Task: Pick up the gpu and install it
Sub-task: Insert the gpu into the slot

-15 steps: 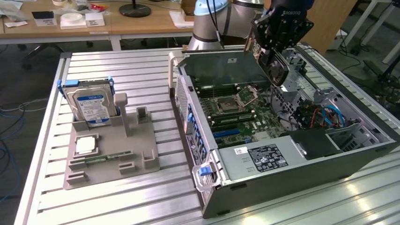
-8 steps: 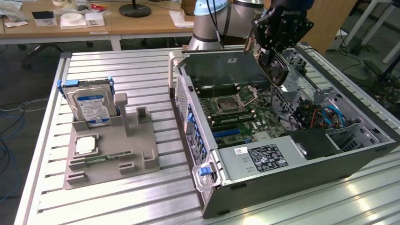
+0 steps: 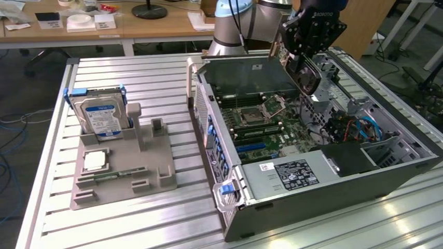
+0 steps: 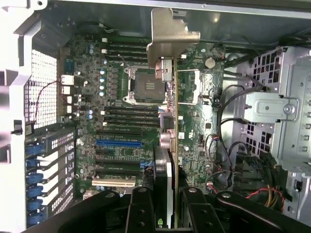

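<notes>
Installation is the step in hand: the tool [image 3: 305, 56] is pinching the gpu [image 3: 304, 75] edge-on, held in the air above the open computer case [image 3: 312, 207], over the motherboard [image 4: 121, 145] and clear of every slot; as I judge it, seating calls for the card's lower edge squared over a long slot, likely the blue slot [image 4: 119, 143], and its metal bracket [image 4: 170, 34] brought to the rear openings; counted: 1 gpu, 1 tool, 1 case, and on the desk [image 3: 138, 228] at the exterior view's left, 1 hard drive [image 3: 102, 119] standing in 1 grey holder [image 3: 163, 161].
</notes>
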Controlling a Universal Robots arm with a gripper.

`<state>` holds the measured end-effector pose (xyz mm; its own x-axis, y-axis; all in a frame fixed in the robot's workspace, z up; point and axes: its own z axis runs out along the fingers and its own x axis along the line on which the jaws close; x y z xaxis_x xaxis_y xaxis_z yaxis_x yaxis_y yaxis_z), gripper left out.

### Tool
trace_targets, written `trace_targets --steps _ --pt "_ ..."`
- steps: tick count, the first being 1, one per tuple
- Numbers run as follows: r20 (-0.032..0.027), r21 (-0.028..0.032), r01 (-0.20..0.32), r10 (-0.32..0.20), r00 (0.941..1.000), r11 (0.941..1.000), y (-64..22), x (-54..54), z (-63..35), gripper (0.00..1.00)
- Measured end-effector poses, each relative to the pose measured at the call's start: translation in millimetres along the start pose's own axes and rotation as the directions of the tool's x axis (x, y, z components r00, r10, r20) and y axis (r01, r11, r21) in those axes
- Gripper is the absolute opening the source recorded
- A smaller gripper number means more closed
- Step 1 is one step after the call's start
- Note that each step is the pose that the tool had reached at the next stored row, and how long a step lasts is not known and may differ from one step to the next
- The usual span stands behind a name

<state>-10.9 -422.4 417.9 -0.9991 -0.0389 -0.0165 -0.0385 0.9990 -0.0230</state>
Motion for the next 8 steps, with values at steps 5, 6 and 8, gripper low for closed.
trace_targets --steps 5,6,8 --pt "0.0013 -0.0009 0.055 -0.055 0.9985 0.9985 0.0 0.1 0.0 0.28" --pt "0.0015 -0.001 0.062 -0.062 0.9981 0.9981 0.0 0.0 0.0 0.28" --pt "0.0018 -0.0014 0.074 -0.074 0.9972 0.9972 -0.1 0.1 0.0 0.28"
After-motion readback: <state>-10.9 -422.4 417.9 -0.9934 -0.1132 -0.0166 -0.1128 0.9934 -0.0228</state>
